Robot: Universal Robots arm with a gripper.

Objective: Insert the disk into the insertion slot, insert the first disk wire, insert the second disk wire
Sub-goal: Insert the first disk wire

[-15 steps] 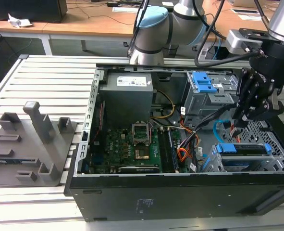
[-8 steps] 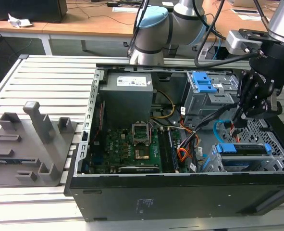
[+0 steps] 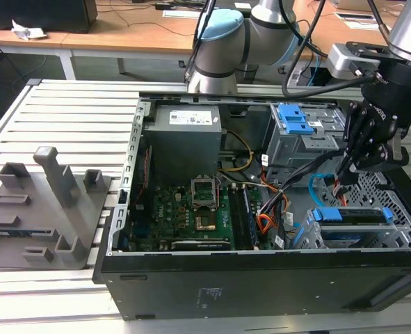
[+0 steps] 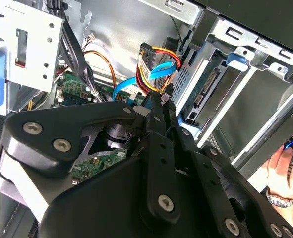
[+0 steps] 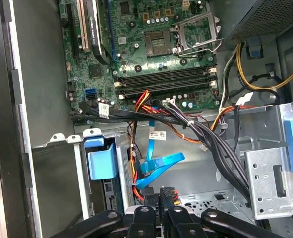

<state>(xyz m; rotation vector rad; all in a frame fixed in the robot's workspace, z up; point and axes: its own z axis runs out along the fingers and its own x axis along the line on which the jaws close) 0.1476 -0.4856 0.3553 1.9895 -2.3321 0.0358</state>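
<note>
Blue-framed disk [image 3: 351, 215] sits seated in the slot [image 3: 306, 234]. Just above the slot, the end effector [image 3: 345, 174] is closed on the red-black wire [image 4: 145, 52]. Neither it nor the blue cable [image 5: 161, 166] is plugged in yet.

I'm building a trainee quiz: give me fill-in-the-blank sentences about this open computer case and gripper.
The disk sits in the insertion slot, framed by a bright ____ carrier.
The gripper is shut on the first disk wire, which ends in a small ____ plug.
The second disk wire is a thin, ____ light blue cable.
A person's hand wears a ____ at the wrist.
Missing words: blue, black, flat, watch.
</note>
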